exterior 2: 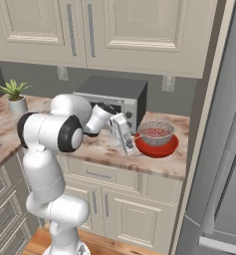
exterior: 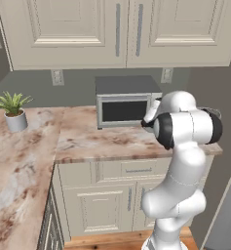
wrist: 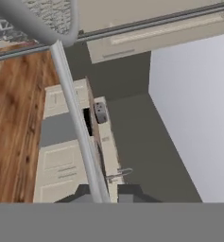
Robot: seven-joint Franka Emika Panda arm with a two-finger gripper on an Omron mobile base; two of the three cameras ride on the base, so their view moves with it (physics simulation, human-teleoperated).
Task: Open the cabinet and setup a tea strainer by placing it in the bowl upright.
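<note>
Arm bulks nearest, reaching right over the counter [exterior 2: 164, 167]. Gripper [exterior 2: 130, 148] clamps the strainer's wire handle [wrist: 78, 123]; fingers [wrist: 127, 193] pinch its near end. Strainer [exterior 2: 155, 132] basket is held above the red bowl [exterior 2: 157, 146], right of the microwave [exterior 2: 112, 97], opening up. Placing step looks nearly done. Next: keep hold, centre the basket over the bowl and lower it in.
</note>
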